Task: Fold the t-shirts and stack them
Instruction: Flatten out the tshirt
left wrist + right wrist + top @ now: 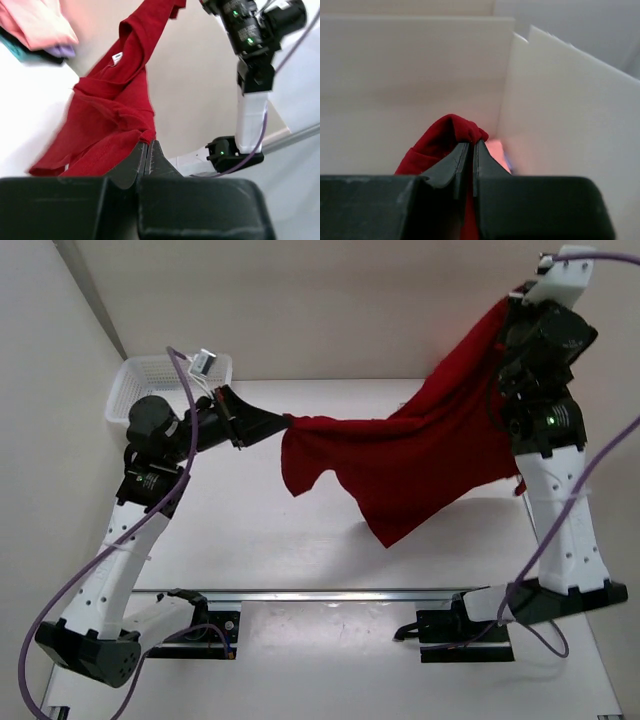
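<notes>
Quick count: one dark red t-shirt point(420, 455) and two arms, so one left gripper point(286, 422) and one right gripper point(470, 146). One white mesh basket point(140, 368) at the bench's far left corner. Folded ones, four that I can see: one pink shirt point(35, 22), one lavender shirt point(61, 50), one black shirt and a sliver of one teal shirt point(16, 46).

White table point(260, 540) in soft, even light. Plain pale walls point(330, 310) behind and beside. Silver rail point(330, 593) along the near edge.
</notes>
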Motion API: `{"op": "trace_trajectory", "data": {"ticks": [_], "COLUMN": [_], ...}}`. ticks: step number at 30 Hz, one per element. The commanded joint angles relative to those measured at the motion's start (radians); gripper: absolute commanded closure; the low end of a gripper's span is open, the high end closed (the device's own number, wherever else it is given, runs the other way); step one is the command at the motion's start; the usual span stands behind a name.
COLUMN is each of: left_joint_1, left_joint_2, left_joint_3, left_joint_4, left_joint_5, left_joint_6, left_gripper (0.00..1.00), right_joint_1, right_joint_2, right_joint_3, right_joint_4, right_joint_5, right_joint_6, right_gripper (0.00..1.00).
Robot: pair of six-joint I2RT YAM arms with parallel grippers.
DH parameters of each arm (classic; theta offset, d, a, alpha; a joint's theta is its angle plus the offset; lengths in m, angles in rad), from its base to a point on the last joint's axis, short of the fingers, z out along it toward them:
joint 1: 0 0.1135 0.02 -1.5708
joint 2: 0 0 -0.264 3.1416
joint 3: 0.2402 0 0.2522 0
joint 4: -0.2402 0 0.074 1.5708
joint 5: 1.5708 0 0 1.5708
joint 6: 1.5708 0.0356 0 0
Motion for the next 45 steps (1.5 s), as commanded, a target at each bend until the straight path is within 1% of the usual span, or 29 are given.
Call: {"op": "trace_trajectory", "data": {"ticks": [1,3,4,5,6,7,8,9,11,12,13,14,15,16,17,19,20,21,22,23,24,27,29,31,33,35,37,42,45], "left_joint_1": [0.084,0.146,0.179,0.19,0.187,0.167,0.158,0.139,0.148,0.179,0.208,0.21,0.199,0.196,0.185,0.184,0.184,0.179,0.174,0.168,0.165,0.164,0.164,0.174,0.174,0.168,0.167,0.171,0.177], "left_joint_2": [-0.055,-0.141,-0.192,-0.213,-0.261,-0.294,-0.307,-0.319,-0.307,-0.284,-0.264,-0.26,-0.252,-0.249,-0.261,-0.267,-0.266,-0.258,-0.244,-0.231,-0.223,-0.197,-0.192,-0.192,-0.194,-0.189,-0.18,-0.19,-0.218], "left_joint_3": [0.007,-0.102,-0.198,-0.293,-0.331,-0.404,-0.45,-0.472,-0.474,-0.456,-0.446,-0.426,-0.42,-0.428,-0.475,-0.517,-0.543,-0.549,-0.55,-0.549,-0.55,-0.573,-0.598,-0.63,-0.647,-0.652,-0.65,-0.653,-0.662], "left_joint_4": [0.083,0.095,0.104,0.084,0.081,0.025,-0.001,-0.046,-0.126,-0.173,-0.201,-0.233,-0.252,-0.256,-0.212,-0.194,-0.178,-0.175,-0.183,-0.192,-0.2,-0.194,-0.186,-0.172,-0.154,-0.146,-0.128,-0.135,-0.163], "left_joint_5": [0.087,0.068,0.027,-0.029,-0.062,-0.15,-0.238,-0.272,-0.362,-0.364,-0.349,-0.37,-0.393,-0.413,-0.406,-0.403,-0.375,-0.374,-0.369,-0.367,-0.363,-0.337,-0.337,-0.329,-0.321,-0.327,-0.326,-0.323,-0.326], "left_joint_6": [-0.064,-0.088,-0.104,-0.111,-0.096,-0.073,-0.062,-0.032,0.022,0.054,0.088,0.102,0.117,0.128,0.107,0.091,0.088,0.099,0.108,0.137,0.139,0.162,0.162,0.145,0.136,0.122,0.114,0.113,0.122], "left_gripper": [1.0,1.0,1.0,1.0,1.0,1.0,1.0,1.0,1.0,1.0,1.0,1.0,1.0,1.0,1.0,1.0,1.0,1.0,1.0,1.0,1.0,1.0,1.0,1.0,1.0,1.0,1.0,1.0,1.0], "right_joint_1": [0.001,-0.01,-0.002,0.019,0.03,0.035,0.041,0.039,0.05,0.056,0.065,0.073,0.081,0.075,0.059,0.048,0.039,0.032,0.021,0.022,0.022,0.018,0.062,0.131,0.202,0.283,0.311,0.351,0.369], "right_joint_2": [0.162,0.308,0.351,0.427,0.5,0.54,0.628,0.737,0.892,0.972,1.005,1.029,1.02,0.991,0.933,0.86,0.794,0.701,0.598,0.544,0.431,0.193,0.062,-0.004,-0.052,-0.099,-0.116,-0.104,-0.06], "right_joint_3": [0.144,0.215,0.262,0.301,0.321,0.348,0.423,0.477,0.735,0.797,0.892,0.931,0.922,0.883,0.784,0.667,0.551,0.405,0.323,0.158,-0.004,-0.33,-0.491,-0.61,-0.754,-0.861,-0.978,-1.101,-1.133], "right_joint_4": [0.112,0.081,0.072,0.074,0.071,0.071,0.065,0.019,-0.082,-0.145,-0.173,-0.228,-0.26,-0.268,-0.353,-0.432,-0.445,-0.433,-0.405,-0.394,-0.346,-0.307,-0.325,-0.376,-0.396,-0.37,-0.35,-0.295,-0.271], "right_joint_5": [-0.087,-0.186,-0.235,-0.278,-0.302,-0.366,-0.432,-0.477,-0.542,-0.548,-0.534,-0.487,-0.456,-0.45,-0.421,-0.396,-0.395,-0.417,-0.402,-0.395,-0.398,-0.471,-0.482,-0.478,-0.48,-0.488,-0.496,-0.519,-0.528], "right_joint_6": [0.051,0.126,0.137,0.136,0.147,0.156,0.17,0.188,0.202,0.19,0.176,0.176,0.165,0.186,0.272,0.283,0.295,0.306,0.309,0.306,0.299,0.291,0.285,0.3,0.357,0.418,0.491,0.526,0.527], "right_gripper": [1.0,0.99,1.0,1.0,1.0,1.0,1.0,1.0,1.0,0.81,0.66,0.44,0.34,0.3,0.29,0.36,0.39,0.42,0.41,0.42,0.41,0.47,0.48,0.53,0.54,0.57,0.59,0.62,0.56]}}
